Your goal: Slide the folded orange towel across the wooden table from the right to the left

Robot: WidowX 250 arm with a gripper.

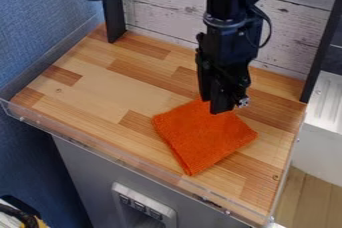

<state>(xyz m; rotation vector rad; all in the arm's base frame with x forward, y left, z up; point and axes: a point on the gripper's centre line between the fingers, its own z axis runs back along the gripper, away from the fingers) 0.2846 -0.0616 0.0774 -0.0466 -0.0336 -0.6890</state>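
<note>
One orange cloth, near-square, corner pointing frontward.

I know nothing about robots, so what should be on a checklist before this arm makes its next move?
1. Orange cloth fully on the wooden surface: ok.
2. Cloth clear of the transparent front rim: ok.
3. Gripper centred over the cloth: roughly ok, it is above the cloth, near its middle.
4. Gripper touching the cloth: cannot tell, it hides that spot.
5. Thin cable clear of the cloth: ok, it loops beside the arm, higher up.
</note>
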